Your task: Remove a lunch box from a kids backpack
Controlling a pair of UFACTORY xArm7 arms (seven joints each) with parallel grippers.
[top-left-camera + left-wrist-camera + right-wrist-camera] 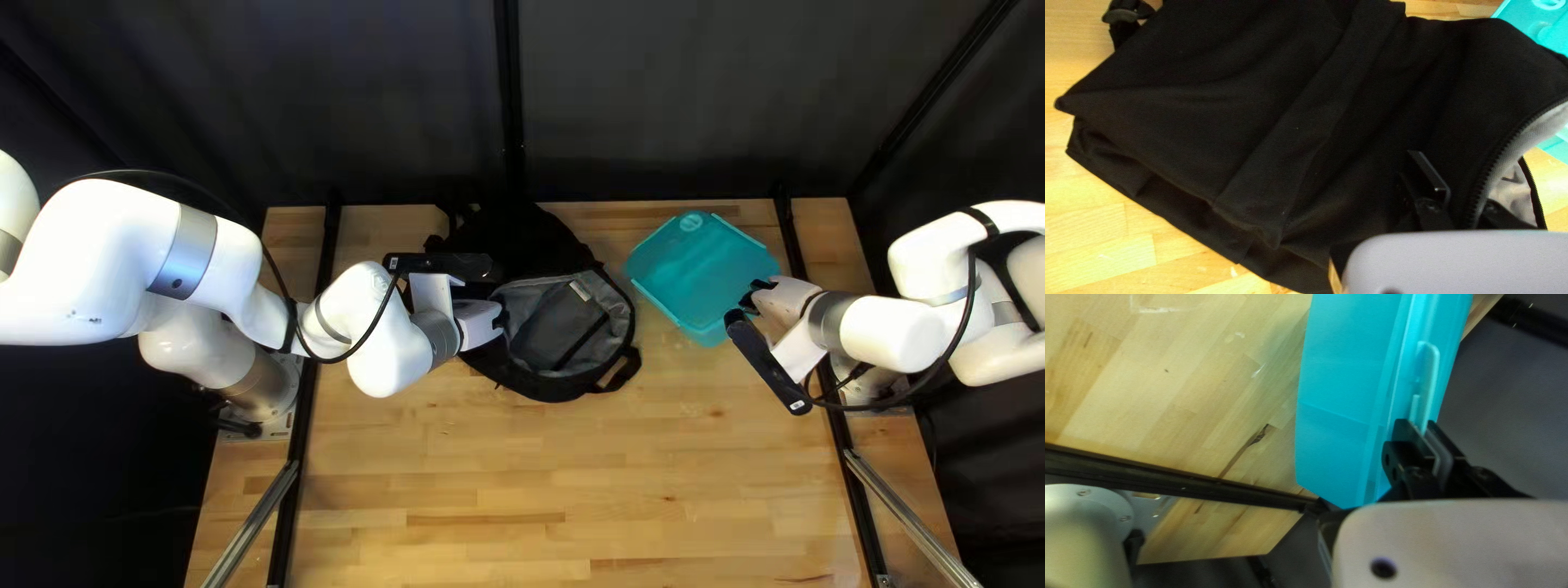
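Spreads out as a pale wooden tabletop (468,479), grained in strips, with dark knots and a few whitish scuffs. Carries a black backpack (533,245) at the far middle, laid down with its opening spread, grey lining (544,310) showing and a strap (623,374) looped out at the near right corner. Has black rails (284,523) running from near to far along the left and right sides, and the arms' bases (261,387) standing just outside them. Shows a teal lunch box (697,267) over the far right part; impossible to tell whether touching the wood.
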